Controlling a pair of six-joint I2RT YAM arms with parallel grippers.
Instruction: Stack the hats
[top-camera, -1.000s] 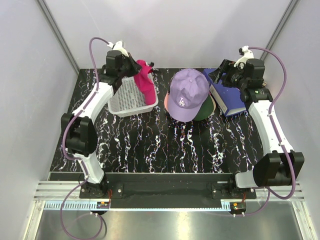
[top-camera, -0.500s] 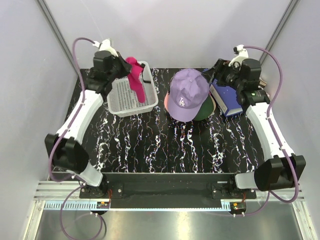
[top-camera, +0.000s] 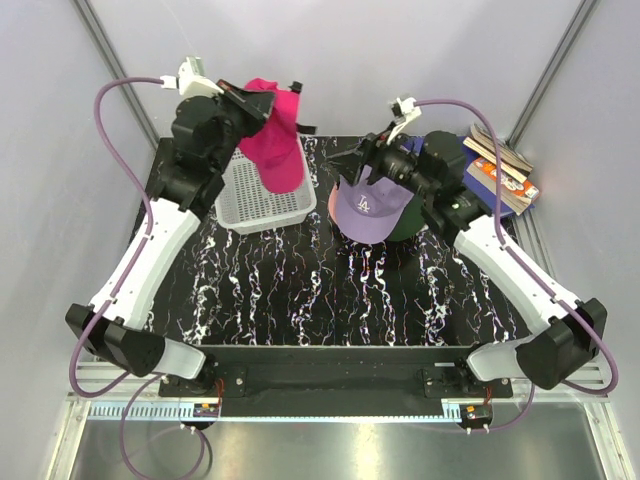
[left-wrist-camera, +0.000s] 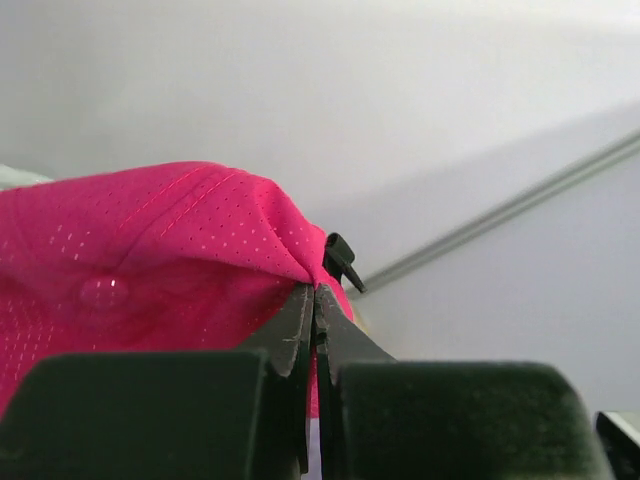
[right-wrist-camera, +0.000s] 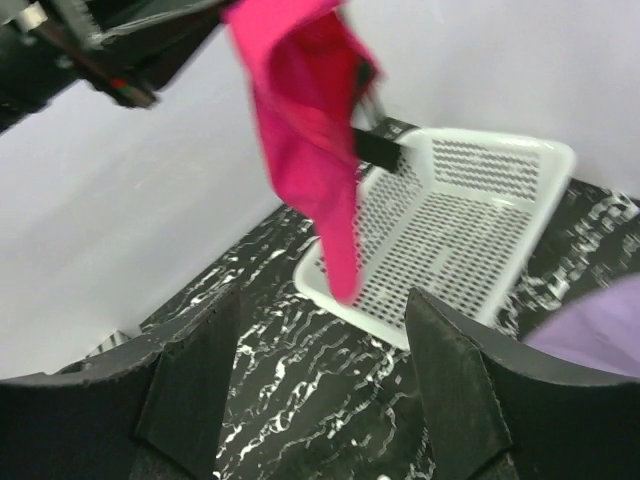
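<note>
Pinched shut on the magenta cap (top-camera: 272, 135), the left gripper (top-camera: 243, 100) has the lavender-topped stack (top-camera: 375, 205) at its four o'clock, beneath the right gripper (top-camera: 362, 165), which hangs open and empty.

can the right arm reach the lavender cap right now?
Probably yes. The right gripper, jaws open, hovers high above the lavender cap with nothing between them. The magenta cap hangs from the left gripper over the basket, off to the side.
</note>
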